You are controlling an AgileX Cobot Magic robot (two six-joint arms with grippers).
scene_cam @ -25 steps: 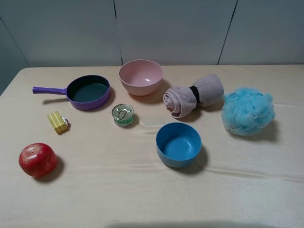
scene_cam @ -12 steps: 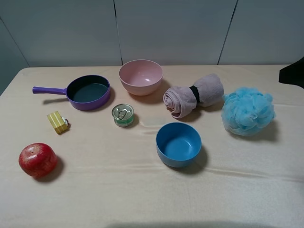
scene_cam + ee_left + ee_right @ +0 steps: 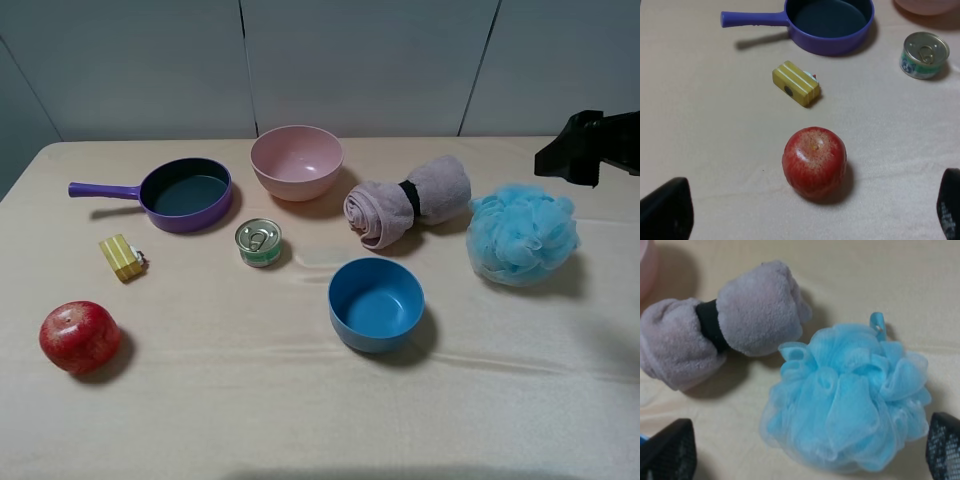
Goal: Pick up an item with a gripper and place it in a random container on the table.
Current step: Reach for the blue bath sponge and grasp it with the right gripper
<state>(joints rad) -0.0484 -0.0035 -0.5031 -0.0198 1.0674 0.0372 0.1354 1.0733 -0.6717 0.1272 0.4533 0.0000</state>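
Since a moment ago, the right gripper [image 3: 805, 452] has pushed farther over the table [image 3: 300, 420].
Jaws wide apart, holding nothing, above the blue pouf [image 3: 850, 400] (rolled towel [image 3: 755, 315] just beside, toward the pink bowl [image 3: 296, 160]).

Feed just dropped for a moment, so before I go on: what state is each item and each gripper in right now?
Pouf: lying loose, not gripped.
Pink bowl: upright, empty.
Blue bowl: upright, empty.
Pan: upright, empty.
Can: upright, lid sealed.
Towel: rolled, banded.
Right gripper: open, empty, above the pouf.
Left gripper: open, empty.
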